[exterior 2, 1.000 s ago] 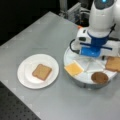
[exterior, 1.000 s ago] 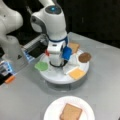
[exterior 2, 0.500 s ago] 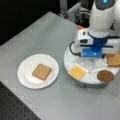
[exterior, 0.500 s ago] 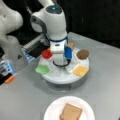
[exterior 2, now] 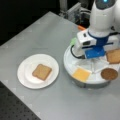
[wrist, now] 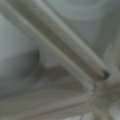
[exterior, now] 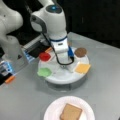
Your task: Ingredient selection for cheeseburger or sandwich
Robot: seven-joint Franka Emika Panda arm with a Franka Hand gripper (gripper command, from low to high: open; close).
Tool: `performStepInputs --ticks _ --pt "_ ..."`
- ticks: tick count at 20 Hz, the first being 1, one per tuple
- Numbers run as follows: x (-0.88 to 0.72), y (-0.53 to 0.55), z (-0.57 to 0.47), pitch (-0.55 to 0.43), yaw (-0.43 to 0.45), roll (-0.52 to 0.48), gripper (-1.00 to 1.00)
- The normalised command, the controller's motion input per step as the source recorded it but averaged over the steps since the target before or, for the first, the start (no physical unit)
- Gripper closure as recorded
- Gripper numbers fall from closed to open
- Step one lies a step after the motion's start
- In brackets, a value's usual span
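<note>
The gripper (exterior: 65,63) sits low over the middle of the round white divided tray (exterior: 60,80); the arm's own hand hides its jaws, so I cannot tell how far apart they stand or whether they hold anything; the wrist view shows only the tray's pale ridges, very close. Over the last second the arm has turned the gripper in place above the tray's hub, which I judge to be a reach for an ingredient, with none lifted yet.

Around it in the compartments lie one red tomato disc (exterior: 45,56), one green lettuce blob (exterior: 44,72), one yellow cheese square (exterior: 82,68), one round brown patty (exterior: 80,52) and one toast-brown bread slice (exterior 2: 114,56). Well apart on the grey table (exterior 2: 50,35) stands one white round plate (exterior 2: 25,75), bearing the second bread slice (exterior 2: 41,72) alone; the sandwich so far is only this base.
</note>
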Motion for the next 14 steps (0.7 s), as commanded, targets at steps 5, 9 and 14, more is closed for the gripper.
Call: performStepInputs --ticks 5,9,14 --pt "-0.01 -0.07 -0.14 -0.139 0.367 0.067 -1.00" --pt "-0.03 -0.03 -0.12 -0.127 0.263 0.065 -1.00" --pt "-0.10 0.02 -0.09 -0.102 0.204 0.078 -1.00"
